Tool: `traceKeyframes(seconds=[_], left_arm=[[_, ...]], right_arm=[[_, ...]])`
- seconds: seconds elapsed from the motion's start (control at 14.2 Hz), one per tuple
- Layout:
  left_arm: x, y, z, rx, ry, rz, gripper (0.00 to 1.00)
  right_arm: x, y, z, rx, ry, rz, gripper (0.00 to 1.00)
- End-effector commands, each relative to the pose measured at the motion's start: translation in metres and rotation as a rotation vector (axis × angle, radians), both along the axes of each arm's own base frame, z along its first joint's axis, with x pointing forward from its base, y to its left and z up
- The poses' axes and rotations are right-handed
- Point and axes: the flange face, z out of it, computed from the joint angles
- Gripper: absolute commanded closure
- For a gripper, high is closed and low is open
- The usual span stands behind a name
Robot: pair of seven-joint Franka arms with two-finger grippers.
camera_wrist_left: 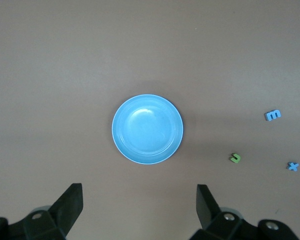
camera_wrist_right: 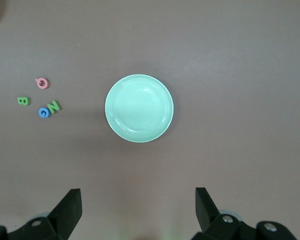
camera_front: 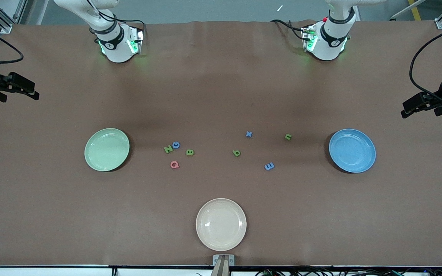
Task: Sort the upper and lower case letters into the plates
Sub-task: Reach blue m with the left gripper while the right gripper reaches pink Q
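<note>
- A brown table (camera_front: 221, 96) fills the scene, with two robot arms based along one long edge.
- The left gripper (camera_front: 422, 103) hangs over the left arm's end of the table, its fingers spread wide and holding nothing. In its wrist view the sky blue plate (camera_wrist_left: 147, 129) lies directly below it, well apart from its black fingers (camera_wrist_left: 70, 205).
- The right gripper (camera_front: 17, 88) hangs over the right arm's end of the table, also spread wide and empty. The pale mint green plate (camera_wrist_right: 139, 108) lies below it, not touched.
- A cream-white plate (camera_front: 221, 224) sits nearest the front camera, midway along the table.
- Both coloured plates are empty; every letter lies on the table between them.
- Toward the mint plate: green N (camera_front: 168, 148) touching blue G (camera_front: 175, 145), green B (camera_front: 190, 152) just beside, pink Q (camera_front: 174, 164) nearer the camera.
- Toward the blue plate: blue x (camera_front: 248, 134), green n (camera_front: 288, 136), green b (camera_front: 236, 153) and blue m (camera_front: 269, 166), scattered apart.
</note>
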Motion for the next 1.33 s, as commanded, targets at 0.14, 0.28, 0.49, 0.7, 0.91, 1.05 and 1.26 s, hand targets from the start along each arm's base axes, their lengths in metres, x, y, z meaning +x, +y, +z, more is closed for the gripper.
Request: traceKeyframes(seconds=[0.14,0.28,0.49,0.7,0.91,1.05,1.26], left_arm=[[0.001,0.002,0.006,-0.003,0.006,-0.005,0.0],[0.001,0.003,0.006,-0.003,0.006,-0.002,0.0],[0.002,0.002,0.003,-0.021,0.013,-0.002,0.0],[0.013,-0.016,-0.028,-0.025,0.069,0.0,0.0],[0.027,-0.085,-0.066,-0.033,0.128,0.06,0.0],[0.033,-0.121,-0.091,-0.028,0.148,0.073,0.0],[0.041,-0.189,-0.138,-0.015,0.147,0.134,0.0]], right_arm=[[-0.01,-0.001,0.003,0.001,-0.011,0.007,0.0],[-0.01,-0.001,0.003,0.001,-0.012,0.007,0.0],[-0.009,-0.001,0.003,0.002,-0.003,0.005,0.0],[-0.01,-0.003,0.013,0.001,-0.001,-0.002,0.0],[-0.007,-0.009,0.017,-0.003,-0.007,-0.022,0.0],[-0.005,-0.021,0.015,0.001,-0.008,-0.034,0.0],[0.005,-0.029,0.005,-0.006,0.002,-0.044,0.0]])
